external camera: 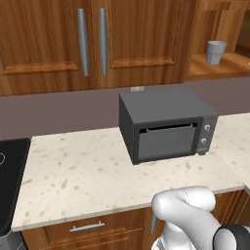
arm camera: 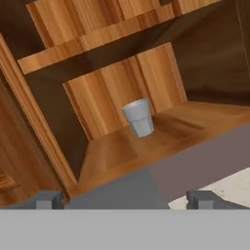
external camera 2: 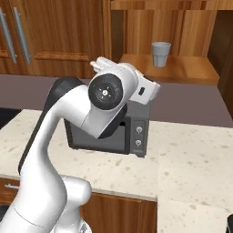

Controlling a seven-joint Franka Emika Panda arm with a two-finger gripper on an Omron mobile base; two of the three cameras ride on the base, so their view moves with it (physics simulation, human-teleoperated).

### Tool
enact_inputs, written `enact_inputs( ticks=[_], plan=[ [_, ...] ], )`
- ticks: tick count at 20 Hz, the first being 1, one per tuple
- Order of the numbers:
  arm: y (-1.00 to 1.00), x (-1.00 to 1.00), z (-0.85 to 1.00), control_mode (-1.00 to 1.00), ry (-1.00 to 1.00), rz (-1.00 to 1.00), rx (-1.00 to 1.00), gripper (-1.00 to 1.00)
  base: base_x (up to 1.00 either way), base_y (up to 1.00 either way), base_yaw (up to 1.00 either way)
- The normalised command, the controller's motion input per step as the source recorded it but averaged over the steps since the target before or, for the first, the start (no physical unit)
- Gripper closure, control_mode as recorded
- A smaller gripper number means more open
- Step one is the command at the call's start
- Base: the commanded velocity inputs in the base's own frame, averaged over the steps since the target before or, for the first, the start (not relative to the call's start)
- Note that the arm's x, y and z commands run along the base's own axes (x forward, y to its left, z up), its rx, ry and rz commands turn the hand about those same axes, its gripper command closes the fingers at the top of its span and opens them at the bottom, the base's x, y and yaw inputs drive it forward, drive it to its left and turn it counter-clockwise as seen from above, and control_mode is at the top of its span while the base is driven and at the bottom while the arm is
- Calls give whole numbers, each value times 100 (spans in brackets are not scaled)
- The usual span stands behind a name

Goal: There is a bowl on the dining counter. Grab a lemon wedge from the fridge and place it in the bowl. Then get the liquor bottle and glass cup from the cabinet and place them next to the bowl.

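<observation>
1. Up high, the end effector (arm camera: 125, 199) has its jaws spread wide and holds nothing; it faces the open cabinet (arm camera: 122, 141) shelf.
2. Further in, the glass cup (arm camera: 138, 117) stands upright on that wooden shelf (alone there), well apart from the fingertips (arm camera: 48, 199).
3. Below, a dark grey microwave (external camera: 166, 124) sits on the speckled counter (external camera: 78, 180), left of the cup's shelf.

I see the glass cup (external camera: 216, 52) upright on the open cabinet (external camera: 222, 68) shelf, far right; microwave (external camera: 166, 128) sits on speckled counter (external camera: 78, 176) w/ black cooktop (external camera: 10, 176) at left.
</observation>
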Motion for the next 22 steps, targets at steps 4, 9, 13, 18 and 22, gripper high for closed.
enact_inputs(
  ticks=[4, 9, 13, 18, 22],
  plan=[
    [-29, 100, 19, -100, -1, -7, 19, -100, 0, 0, 0],
    [-31, 98, 23, -100, 0, -2, 23, -100, 0, 0, 0],
    [-38, 75, 31, -100, 0, 0, 25, -100, 0, 0, 0],
    [-31, 59, 15, -100, 0, 0, 22, -100, 0, 0, 0],
    [-39, 52, 0, -100, 0, 0, 14, -100, 0, 0, 0]
  ],
)
